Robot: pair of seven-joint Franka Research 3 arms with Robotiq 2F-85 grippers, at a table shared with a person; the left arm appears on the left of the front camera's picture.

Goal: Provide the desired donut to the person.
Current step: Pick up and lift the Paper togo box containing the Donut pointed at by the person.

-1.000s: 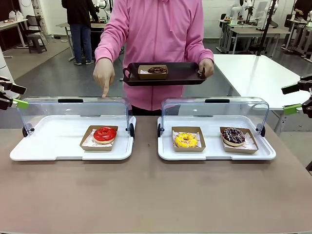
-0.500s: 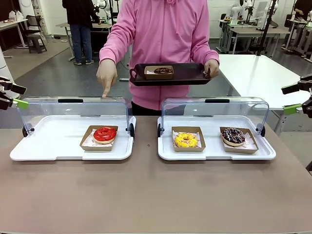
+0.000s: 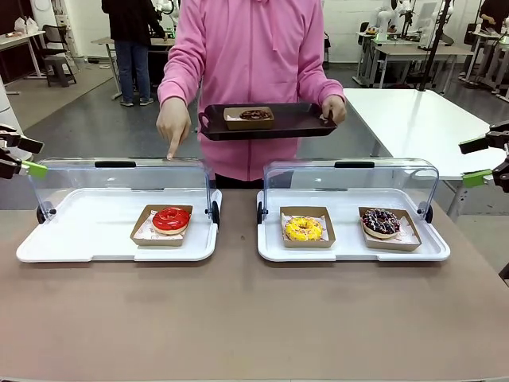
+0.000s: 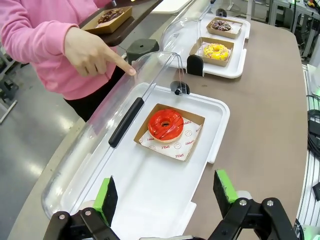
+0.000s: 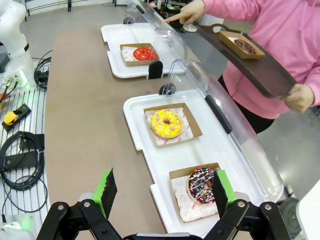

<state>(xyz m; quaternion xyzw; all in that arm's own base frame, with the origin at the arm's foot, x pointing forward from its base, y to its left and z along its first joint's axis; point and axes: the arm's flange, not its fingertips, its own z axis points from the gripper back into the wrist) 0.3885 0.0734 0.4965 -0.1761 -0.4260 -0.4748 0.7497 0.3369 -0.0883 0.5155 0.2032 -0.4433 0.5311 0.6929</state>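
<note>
The person (image 3: 254, 72) in a pink hooded sweatshirt stands at the far side. One hand (image 3: 172, 127) points an index finger down at the lid of the left case, above the red donut (image 3: 171, 219) (image 4: 165, 124). The other hand holds a dark tray (image 3: 302, 121) carrying a chocolate donut (image 3: 255, 115). A yellow donut (image 3: 304, 229) (image 5: 166, 123) and a sprinkled chocolate donut (image 3: 381, 221) (image 5: 202, 185) lie in the right case. My left gripper (image 3: 14, 153) (image 4: 166, 192) stands open at the far left edge. My right gripper (image 3: 489, 161) (image 5: 164, 192) stands open at the far right.
Both white display trays (image 3: 79, 239) (image 3: 350, 248) have their clear lids (image 3: 119, 183) (image 3: 350, 183) tipped back. Each donut sits in a brown paper box. A white table (image 3: 421, 119) stands behind on the right. Cables (image 5: 20, 160) lie beside the table in the right wrist view.
The person has shifted slightly left with the dark tray. The pointing hand stays over the left case. Neither arm has moved.
</note>
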